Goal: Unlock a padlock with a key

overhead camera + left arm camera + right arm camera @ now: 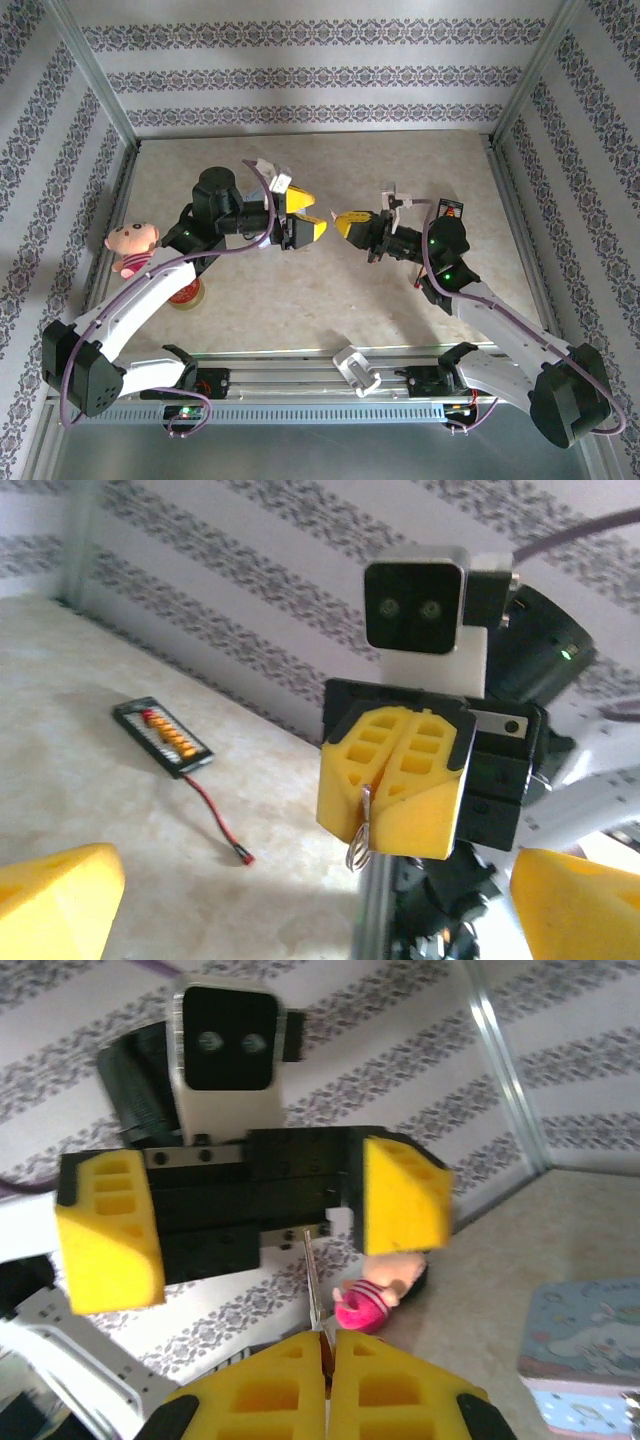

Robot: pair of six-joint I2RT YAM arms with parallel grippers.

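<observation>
My right gripper [341,222] [326,1348] hangs above the middle of the table, shut on a thin silvery key [313,1278]. In the left wrist view the key [362,825] sticks out from between those closed yellow fingers [395,780], its ring end hanging down. Facing it a short way to the left, my left gripper [311,214] [320,910] is open, with nothing between its yellow fingers [405,1195]. I cannot make out the padlock.
A black battery holder [451,212] [163,737] with a red wire [215,815] lies at the back right. A pink plush toy [132,245] [380,1295] and a red jar [186,293] sit at the left. A pale blue tin box [590,1350] stands on the table.
</observation>
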